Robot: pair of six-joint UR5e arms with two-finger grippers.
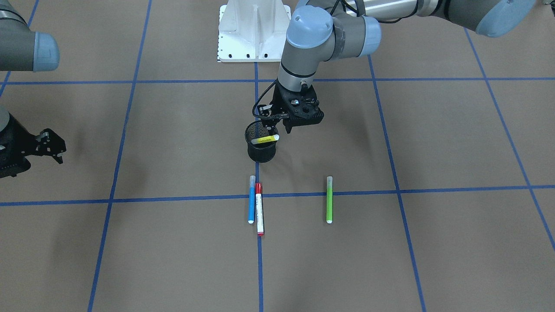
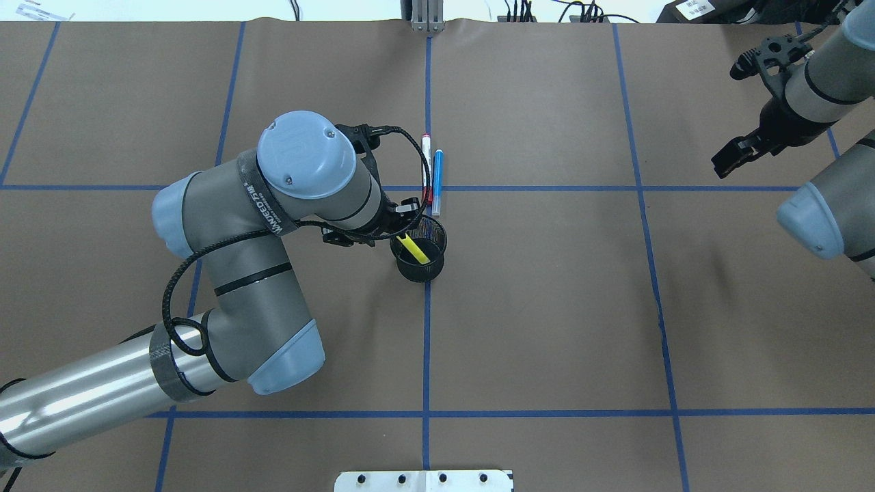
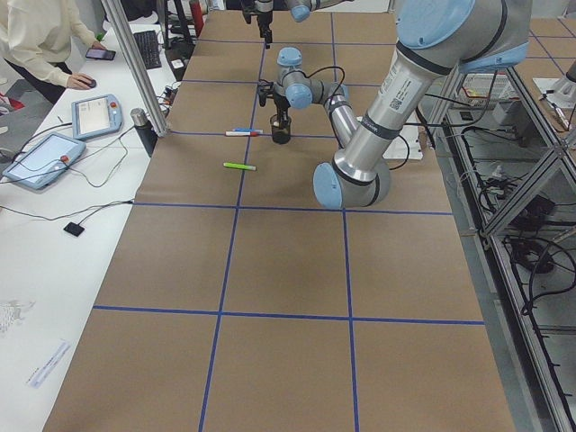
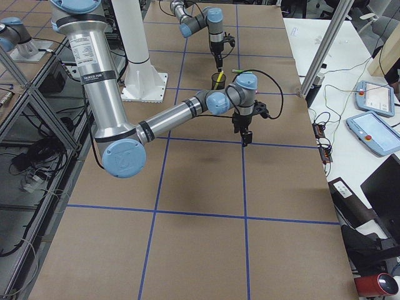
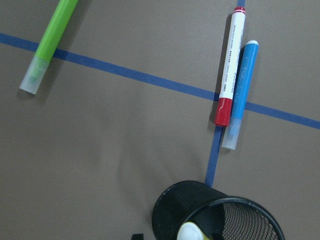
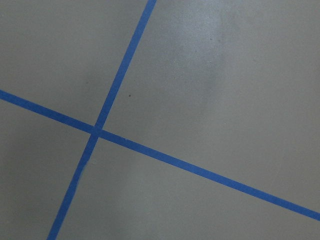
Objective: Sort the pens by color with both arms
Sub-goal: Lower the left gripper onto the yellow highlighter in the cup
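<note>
The yellow pen (image 1: 265, 139) leans in the cup (image 1: 260, 155), its tip over the rim. The blue pen (image 1: 251, 200) and red pen (image 1: 259, 210) lie touching on the centre line, with the green pen (image 1: 329, 200) apart on the robot's left. All three point toward the robot. The left gripper (image 1: 289, 128) hangs by the cup, nearest them. The right gripper (image 1: 54, 151) is well off. The left gripper is part open and the right is open, and neither appears to hold anything.

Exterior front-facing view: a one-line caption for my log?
Left gripper at the black mesh cup containing the yellow pen; blue pen, red-capped pen and green pen lie on the table.
</note>
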